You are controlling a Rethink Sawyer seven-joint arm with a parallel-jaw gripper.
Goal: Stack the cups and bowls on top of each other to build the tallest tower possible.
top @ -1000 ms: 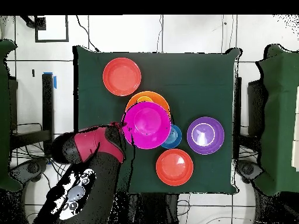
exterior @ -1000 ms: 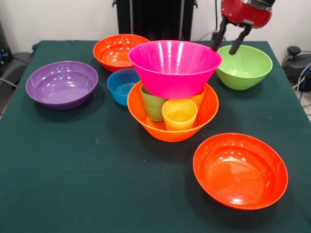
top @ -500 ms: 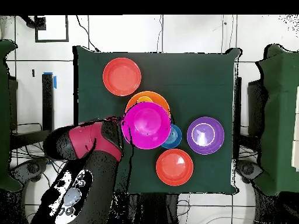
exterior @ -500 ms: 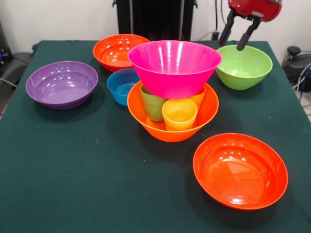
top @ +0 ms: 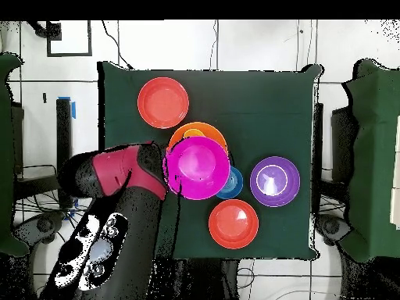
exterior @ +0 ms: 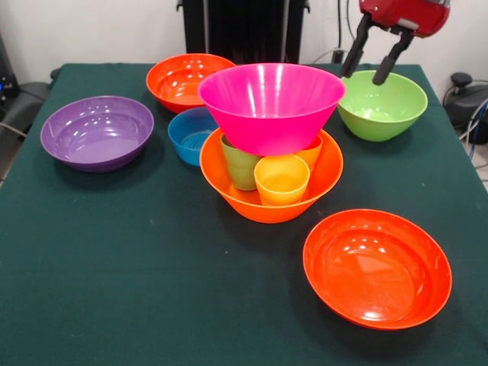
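The tower (exterior: 271, 145) stands near the middle of the worktop (exterior: 137, 267): the light orange bowl (exterior: 255, 204) as base, the green cup (exterior: 240, 164), yellow cup (exterior: 281, 179) and orange cup (exterior: 312, 152) upright inside it, and the pink bowl (exterior: 271, 103) resting on their rims; in the last second the pincer (exterior: 374, 67) has risen a little and shifted sideways over the lime green bowl (exterior: 381, 103), its fingers apart and gripping nothing, and the pink bowl has stayed put; I judge the placing done and the lime bowl the likely next piece.

Around the tower, the small blue bowl (exterior: 191, 133) sits just beside the base, partly behind it; a red-orange bowl (exterior: 185, 80) lies farther back, the purple bowl (exterior: 97, 131) well apart to one side, and a second red-orange bowl (exterior: 377, 267) near the front edge; the lime bowl lies close to the worktop's far corner, so there is little margin on its outer side; bare cloth at the front and between the purple bowl and the tower gives room to move; the pink bowl's wide rim is the thing to clear.
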